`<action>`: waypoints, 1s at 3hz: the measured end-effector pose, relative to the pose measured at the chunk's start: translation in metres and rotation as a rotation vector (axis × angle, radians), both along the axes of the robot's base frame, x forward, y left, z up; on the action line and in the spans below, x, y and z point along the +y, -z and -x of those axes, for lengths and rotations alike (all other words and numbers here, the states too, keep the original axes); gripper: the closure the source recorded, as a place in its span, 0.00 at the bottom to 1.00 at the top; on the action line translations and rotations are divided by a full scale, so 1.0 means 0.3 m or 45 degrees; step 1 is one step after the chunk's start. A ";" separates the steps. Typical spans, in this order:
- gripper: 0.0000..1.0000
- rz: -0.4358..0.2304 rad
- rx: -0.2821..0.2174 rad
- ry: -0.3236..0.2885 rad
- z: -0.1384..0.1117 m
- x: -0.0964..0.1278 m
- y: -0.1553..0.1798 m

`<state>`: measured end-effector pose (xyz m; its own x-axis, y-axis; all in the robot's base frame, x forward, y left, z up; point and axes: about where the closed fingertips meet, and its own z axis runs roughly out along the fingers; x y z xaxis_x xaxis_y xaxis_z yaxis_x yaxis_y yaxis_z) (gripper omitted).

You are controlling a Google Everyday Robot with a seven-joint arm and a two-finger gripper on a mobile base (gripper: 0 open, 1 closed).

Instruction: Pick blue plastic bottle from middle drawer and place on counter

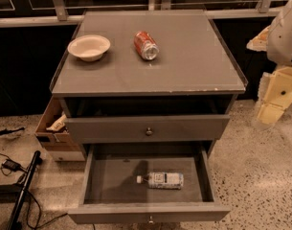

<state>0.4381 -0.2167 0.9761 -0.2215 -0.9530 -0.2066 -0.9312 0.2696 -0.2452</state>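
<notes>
The blue plastic bottle point(162, 179) lies on its side on the floor of the open middle drawer point(107, 178), right of centre, with its white cap pointing left. The counter point(184, 66) is the cabinet's flat grey top. My gripper point(272, 104) hangs at the right edge of the view, beside the cabinet's right side. It is level with the counter's front edge and well above and to the right of the bottle, holding nothing that I can see.
A white bowl point(89, 47) stands at the counter's left and a red-orange soda can point(146, 45) lies near its middle. A closed knobbed drawer front point(148, 128) sits above the open drawer. A cardboard box point(57, 128) and cables point(14, 176) are on the floor at left.
</notes>
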 end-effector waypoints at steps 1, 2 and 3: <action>0.00 0.000 0.000 0.000 0.000 0.000 0.000; 0.18 0.000 0.000 0.000 0.000 0.000 0.000; 0.42 -0.045 -0.007 0.020 -0.008 -0.008 0.082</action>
<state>0.4407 -0.2190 0.9516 -0.2354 -0.9414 -0.2417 -0.9254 0.2931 -0.2404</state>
